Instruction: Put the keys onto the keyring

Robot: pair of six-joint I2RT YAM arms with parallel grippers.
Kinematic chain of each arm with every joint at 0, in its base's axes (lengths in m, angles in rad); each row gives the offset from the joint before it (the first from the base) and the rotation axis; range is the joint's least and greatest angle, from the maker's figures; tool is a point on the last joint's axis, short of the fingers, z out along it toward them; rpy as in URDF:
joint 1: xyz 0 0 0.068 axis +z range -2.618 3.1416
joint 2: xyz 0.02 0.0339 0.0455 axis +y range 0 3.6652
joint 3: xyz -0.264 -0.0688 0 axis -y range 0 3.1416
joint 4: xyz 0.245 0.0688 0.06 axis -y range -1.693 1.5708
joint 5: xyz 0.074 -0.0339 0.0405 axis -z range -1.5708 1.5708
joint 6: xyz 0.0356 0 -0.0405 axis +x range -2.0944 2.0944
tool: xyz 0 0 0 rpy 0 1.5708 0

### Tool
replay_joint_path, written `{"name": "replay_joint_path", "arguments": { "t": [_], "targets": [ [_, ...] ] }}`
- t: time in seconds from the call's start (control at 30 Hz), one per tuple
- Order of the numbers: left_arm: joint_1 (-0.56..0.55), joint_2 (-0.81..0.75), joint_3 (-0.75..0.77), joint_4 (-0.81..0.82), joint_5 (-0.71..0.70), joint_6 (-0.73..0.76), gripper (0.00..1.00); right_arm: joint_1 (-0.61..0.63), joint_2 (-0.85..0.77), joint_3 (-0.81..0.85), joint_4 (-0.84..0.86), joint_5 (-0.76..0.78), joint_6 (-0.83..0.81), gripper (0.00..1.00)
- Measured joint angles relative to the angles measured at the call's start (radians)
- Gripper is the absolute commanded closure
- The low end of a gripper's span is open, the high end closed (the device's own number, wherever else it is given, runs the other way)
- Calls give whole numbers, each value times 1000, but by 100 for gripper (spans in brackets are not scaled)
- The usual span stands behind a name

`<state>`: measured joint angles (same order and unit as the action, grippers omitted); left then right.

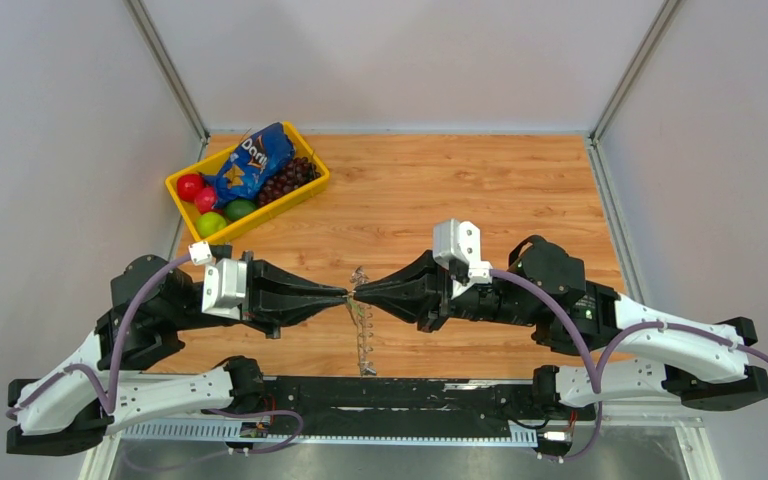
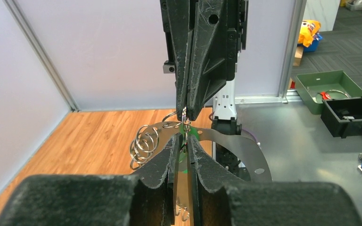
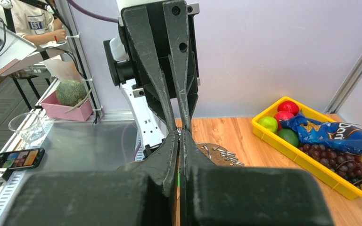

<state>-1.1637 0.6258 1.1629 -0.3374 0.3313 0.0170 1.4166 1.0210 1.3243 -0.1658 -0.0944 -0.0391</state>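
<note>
My two grippers meet tip to tip above the middle of the wooden table. My left gripper [image 1: 345, 296] is shut on the keyring [image 1: 364, 345], a silvery hoop hanging below the tips. In the left wrist view the hoop [image 2: 245, 146] is a wide silvery band curving past my left gripper [image 2: 185, 139], with small loose rings [image 2: 143, 143] on its left. My right gripper [image 1: 361, 296] is shut on the keys; it comes down from the top of the left wrist view [image 2: 185, 109], and the green tag [image 2: 192, 133] hangs under its tips. The dark keys themselves are hidden.
A yellow bin [image 1: 175, 190] with a blue chip bag, grapes and round fruit stands at the back left; it also shows in the right wrist view [image 3: 273, 136]. White walls close in the table's back and sides. A grey surface lies beyond the near edge.
</note>
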Motion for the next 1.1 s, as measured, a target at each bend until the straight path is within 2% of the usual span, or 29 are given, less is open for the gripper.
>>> {"name": "replay_joint_path", "arguments": {
  "t": [0.1, 0.17, 0.5, 1.1],
  "targets": [
    [0, 0, -9, 11, 4, 0, 82, 3, 0, -2, 14, 24, 0, 100],
    [0, 1, -18, 17, 8, 0, 78, 5, 0, -2, 21, 42, 0, 100],
    [0, -4, -89, 12, 15, -9, 54, 8, -14, -34, 72, 159, 1, 100],
    [0, -84, -121, 5, -131, -24, 41, 8, -56, -182, 109, 355, 52, 100]
  ]
}}
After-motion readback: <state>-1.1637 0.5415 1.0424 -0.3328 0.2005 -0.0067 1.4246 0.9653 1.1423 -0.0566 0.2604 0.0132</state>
